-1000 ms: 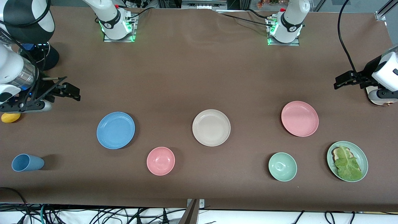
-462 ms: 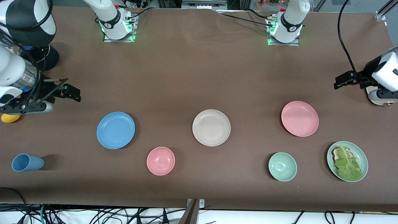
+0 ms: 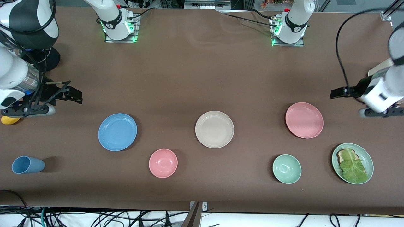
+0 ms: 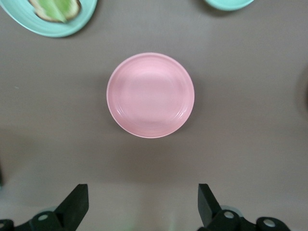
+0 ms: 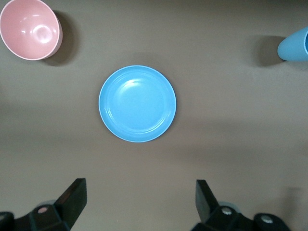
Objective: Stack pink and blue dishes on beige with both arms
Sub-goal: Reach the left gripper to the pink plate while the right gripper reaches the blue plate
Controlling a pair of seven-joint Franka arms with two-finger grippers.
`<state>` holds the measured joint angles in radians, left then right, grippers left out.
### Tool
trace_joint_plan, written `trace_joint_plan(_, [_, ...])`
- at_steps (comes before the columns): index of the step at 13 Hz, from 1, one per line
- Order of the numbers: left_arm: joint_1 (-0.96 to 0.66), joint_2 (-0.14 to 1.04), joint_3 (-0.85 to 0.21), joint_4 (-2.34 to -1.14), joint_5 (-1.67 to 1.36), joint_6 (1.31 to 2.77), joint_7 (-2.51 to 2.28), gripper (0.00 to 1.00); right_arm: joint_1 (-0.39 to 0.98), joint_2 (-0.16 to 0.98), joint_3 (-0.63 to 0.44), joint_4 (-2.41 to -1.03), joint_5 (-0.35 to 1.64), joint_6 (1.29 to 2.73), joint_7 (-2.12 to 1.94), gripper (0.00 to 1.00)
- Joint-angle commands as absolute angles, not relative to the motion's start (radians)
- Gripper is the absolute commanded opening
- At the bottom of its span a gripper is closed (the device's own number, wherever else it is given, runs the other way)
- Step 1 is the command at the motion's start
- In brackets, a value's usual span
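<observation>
Black fingertips only of each empty, wide-open tool: left (image 4: 139,204) above pink plate (image 4: 150,95), right (image 5: 138,199) above blue plate (image 5: 137,103).

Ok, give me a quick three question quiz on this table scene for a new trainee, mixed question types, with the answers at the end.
1. True or false: the pink plate already sits on the beige plate.
2. Which dish holds food? A) green bowl B) green plate C) pink bowl
3. Fill in: the blue plate lies toward the ___ arm's end of the table.

Key
1. False. It lies apart, on the table, as does the blue plate. The left gripper and right gripper are both open and empty.
2. B, a lettuce leaf on bread.
3. Right.
</observation>
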<state>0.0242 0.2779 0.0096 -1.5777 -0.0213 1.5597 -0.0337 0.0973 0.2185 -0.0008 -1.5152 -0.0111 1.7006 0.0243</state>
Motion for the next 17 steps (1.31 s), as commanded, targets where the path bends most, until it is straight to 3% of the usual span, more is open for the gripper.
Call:
trace_joint_plan(1, [0.028, 0.401, 0.014, -1.548, -0.029, 1.555, -0.04, 1.0, 0.095, 0.227, 0.002, -1.502, -0.026, 1.7, 0.011, 1.0])
trace_joint_plan(5, [0.069, 0.509, 0.021, -1.558, 0.001, 1.681, -0.026, 1.0, 0.101, 0.25, 0.002, -1.503, -0.043, 1.732, 0.009, 1.0])
trace_joint_plan(7, [0.087, 0.563, 0.023, -1.559, 0.003, 1.742, 0.006, 1.0, 0.092, 0.339, 0.002, -1.502, -0.074, 1.75, 0.005, 1.0])
trace_joint_plan(12, [0.155, 0.647, 0.021, -1.569, 0.003, 1.857, 0.182, 1.0, 0.083, 0.353, 0.0, -1.514, -0.057, 1.79, 0.003, 1.0])
trace_joint_plan(17, [0.173, 0.65, 0.021, -1.742, 0.002, 2.075, 0.218, 1.0, 0.046, 0.462, 0.0, -1.531, 0.015, 1.899, -0.038, 1.0])
